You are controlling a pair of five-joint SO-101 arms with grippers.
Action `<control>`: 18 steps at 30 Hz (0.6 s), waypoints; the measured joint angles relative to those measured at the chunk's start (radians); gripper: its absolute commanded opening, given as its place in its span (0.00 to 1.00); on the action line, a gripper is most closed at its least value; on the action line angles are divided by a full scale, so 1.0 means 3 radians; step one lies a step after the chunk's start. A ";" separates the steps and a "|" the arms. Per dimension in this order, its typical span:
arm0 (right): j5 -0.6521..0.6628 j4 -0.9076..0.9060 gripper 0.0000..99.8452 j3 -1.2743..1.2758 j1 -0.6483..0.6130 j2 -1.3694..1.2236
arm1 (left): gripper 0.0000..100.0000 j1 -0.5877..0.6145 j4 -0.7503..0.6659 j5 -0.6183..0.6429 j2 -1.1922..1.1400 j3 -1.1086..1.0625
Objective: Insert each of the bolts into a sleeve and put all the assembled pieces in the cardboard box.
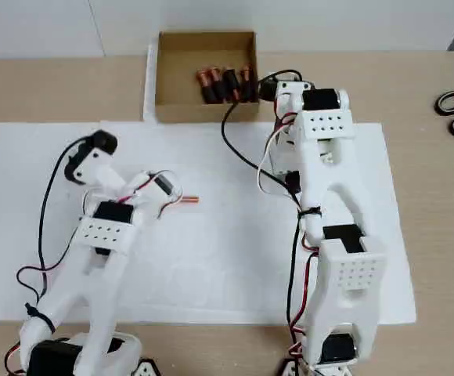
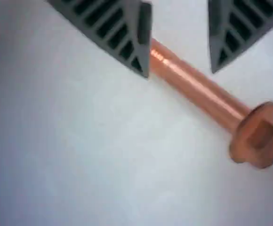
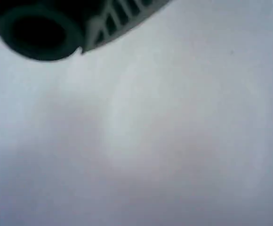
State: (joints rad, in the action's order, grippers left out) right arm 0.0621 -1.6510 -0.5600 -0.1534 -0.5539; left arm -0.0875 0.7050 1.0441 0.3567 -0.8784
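Left fingers (image 2: 113,28) apart, bolt (image 2: 207,96) tip between them; right fingers (image 3: 122,14) seemingly clamp a sleeve (image 3: 38,52).

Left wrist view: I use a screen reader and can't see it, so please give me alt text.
A copper bolt lies on a white sheet, its plain end between the two open, dark ribbed fingers of the left end effector and its flanged head pointing away from them.

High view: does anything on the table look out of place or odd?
Nothing is spilled or damaged. One bolt lies alone and unassembled on the white paper, at the open left gripper.
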 measured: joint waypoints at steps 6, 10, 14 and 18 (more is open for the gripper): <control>0.0000 0.0000 0.00 0.0000 0.0000 0.0000 | 0.16 0.0000 -0.0046 0.0179 0.0000 -0.0036; 0.0000 0.0000 0.00 0.0000 -0.0041 0.0000 | 0.16 0.0000 -0.0031 0.0210 0.0000 -0.0036; 0.0000 0.0000 0.00 0.0000 -0.0031 0.0000 | 0.16 0.0026 0.0317 0.0210 0.0000 0.0174; 0.0000 0.0000 0.00 0.0000 -0.0036 0.0000 | 0.16 0.0102 0.0706 0.0210 0.0000 0.0557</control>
State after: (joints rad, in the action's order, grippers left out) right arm 0.0621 -1.6510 -0.5600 -0.1642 -0.5539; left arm -0.0568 0.9168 1.1070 0.3567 -0.7112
